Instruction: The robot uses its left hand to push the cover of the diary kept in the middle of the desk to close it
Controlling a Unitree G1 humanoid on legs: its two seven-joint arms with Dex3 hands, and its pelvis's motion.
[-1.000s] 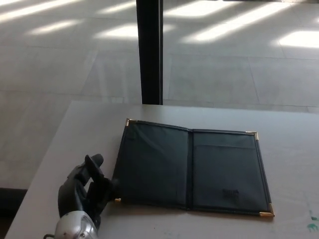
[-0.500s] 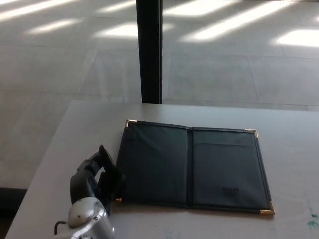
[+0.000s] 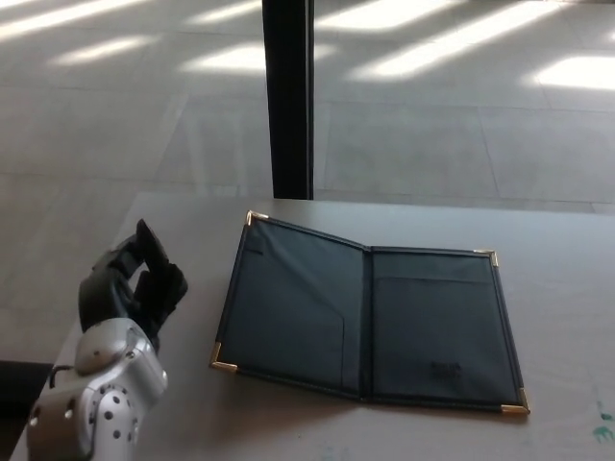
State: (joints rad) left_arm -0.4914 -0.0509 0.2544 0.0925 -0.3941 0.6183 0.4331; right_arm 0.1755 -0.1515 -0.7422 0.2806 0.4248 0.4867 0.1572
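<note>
One hand only showing, nearest the camera: left hand (image 3: 135, 288) hovering to the left of the diary (image 3: 365, 322), apart from it, black fingers (image 3: 149, 252) curled loosely and pointing up and away, holding nothing, thumb and fingers not pressed together. Silver wrist and forearm (image 3: 101, 399) reaching in from the lower left corner, below and left of the diary. Lying open on the grey desk (image 3: 538, 250), roughly in its middle, with brass corner caps glinting at the near left (image 3: 223, 366), near right (image 3: 514, 409), far left (image 3: 252, 218) and far right (image 3: 490, 257). Left cover (image 3: 288, 307) tilting up off the desk, its outer edge lifted, near left corner floating above the surface; right cover (image 3: 442, 331) lying flat. Spine running between them, near to far. Standing beyond the diary's far left corner, past the desk's far edge, a black vertical post (image 3: 287, 96). Stretching farther still, behind the diary, a pale tiled floor (image 3: 461, 125) crossed by bright bands of sunlight.
</note>
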